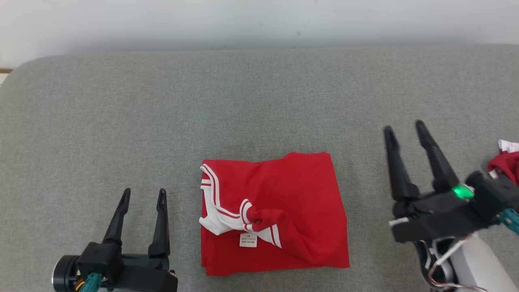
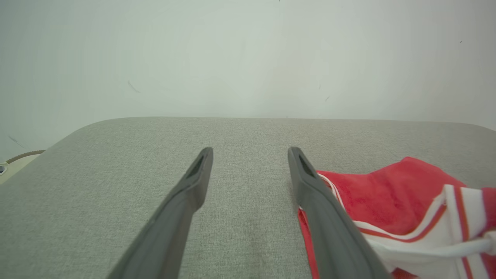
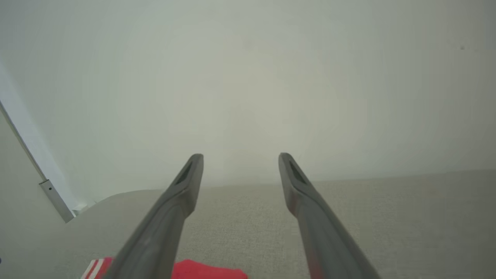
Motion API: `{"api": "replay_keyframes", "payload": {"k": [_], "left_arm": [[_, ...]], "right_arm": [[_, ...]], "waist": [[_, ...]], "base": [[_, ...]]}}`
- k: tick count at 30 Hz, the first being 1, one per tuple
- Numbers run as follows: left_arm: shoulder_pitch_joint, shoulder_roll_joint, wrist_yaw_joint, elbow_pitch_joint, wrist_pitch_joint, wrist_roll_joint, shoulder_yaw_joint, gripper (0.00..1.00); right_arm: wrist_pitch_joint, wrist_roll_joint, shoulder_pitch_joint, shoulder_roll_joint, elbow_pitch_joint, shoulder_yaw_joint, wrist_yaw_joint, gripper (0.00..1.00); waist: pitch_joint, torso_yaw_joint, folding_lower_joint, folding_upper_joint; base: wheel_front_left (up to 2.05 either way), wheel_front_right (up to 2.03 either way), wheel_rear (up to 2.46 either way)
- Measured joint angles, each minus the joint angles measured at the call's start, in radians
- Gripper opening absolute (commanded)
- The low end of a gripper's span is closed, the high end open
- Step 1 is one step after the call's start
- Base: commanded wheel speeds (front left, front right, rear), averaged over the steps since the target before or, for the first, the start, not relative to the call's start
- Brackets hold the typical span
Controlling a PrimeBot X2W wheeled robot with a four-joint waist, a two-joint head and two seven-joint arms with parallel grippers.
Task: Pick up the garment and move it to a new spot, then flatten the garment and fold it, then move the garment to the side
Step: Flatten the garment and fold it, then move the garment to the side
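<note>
The garment [image 1: 279,211], a red shirt with white striped trim and a small white label, lies folded into a rough square on the grey cushion [image 1: 162,121], near its front middle. My left gripper [image 1: 144,197] hovers to the garment's left, open and empty. In the left wrist view the left gripper [image 2: 250,154] has the garment [image 2: 391,193] just beyond its right finger. My right gripper [image 1: 405,129] hovers to the garment's right, open, holding nothing. In the right wrist view the right gripper [image 3: 240,157] points at the pale wall, with the garment [image 3: 209,270] at the bottom edge.
A second red and white cloth [image 1: 506,161] lies at the far right edge of the head view, behind my right wrist. A pale wall [image 1: 259,20] stands behind the cushion. The cushion's rounded left corner [image 1: 24,69] shows at the far left.
</note>
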Motion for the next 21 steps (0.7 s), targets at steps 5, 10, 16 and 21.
{"api": "replay_keyframes", "payload": {"k": [5, 10, 16, 21], "left_arm": [[0.014, 0.007, 0.004, -0.005, 0.0, 0.0, 0.005, 1.0], [0.029, 0.014, 0.006, -0.008, 0.0, 0.0, 0.008, 1.0], [0.045, 0.021, 0.014, -0.018, 0.001, 0.0, 0.008, 1.0], [0.07, 0.028, 0.023, -0.03, 0.002, -0.002, 0.011, 1.0]], "right_arm": [[0.031, -0.038, 0.091, -0.02, -0.003, -0.101, 0.0, 1.0], [0.059, -0.063, 0.178, -0.031, -0.006, -0.166, 0.0, 1.0], [0.081, -0.086, 0.256, -0.031, -0.011, -0.2, 0.0, 1.0], [0.094, -0.096, 0.284, -0.019, -0.027, -0.204, 0.0, 1.0]], "waist": [[-0.017, -0.006, -0.0001, 0.0], [-0.033, -0.017, -0.0001, 0.0], [-0.055, -0.031, -0.0001, 0.0], [-0.075, -0.043, -0.0001, -0.0001]], "base": [[0.0, 0.0, 0.0], [0.0, 0.0, 0.0], [0.0, 0.0, 0.0], [0.0, 0.0, 0.0]]}}
